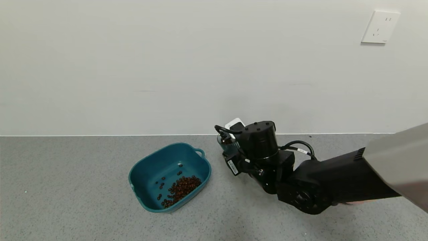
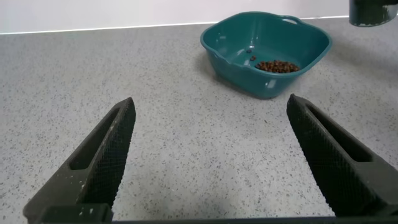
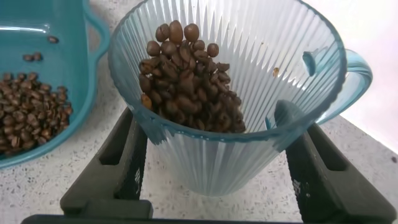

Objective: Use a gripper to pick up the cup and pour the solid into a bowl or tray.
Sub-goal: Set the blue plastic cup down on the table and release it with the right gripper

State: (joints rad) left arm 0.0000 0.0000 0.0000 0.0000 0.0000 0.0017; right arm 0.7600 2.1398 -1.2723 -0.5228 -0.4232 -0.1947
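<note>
Right gripper (image 3: 214,168) has its fingers (image 3: 127,162) clamped on the cup (image 3: 230,93), just beside the tub (image 1: 140,172) on the grey worktop (image 1: 67,201). Cup holds many beans (image 3: 186,81), tilted toward the tub. Tub already has a pile of beans (image 1: 180,189). Judged partway: more pouring left. Left gripper (image 2: 211,162) idle, fingers wide, holding nothing.

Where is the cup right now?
The cup sits between the right tool's fingers, beside the teal tub's right end near the wall in the head view, still holding beans.
</note>
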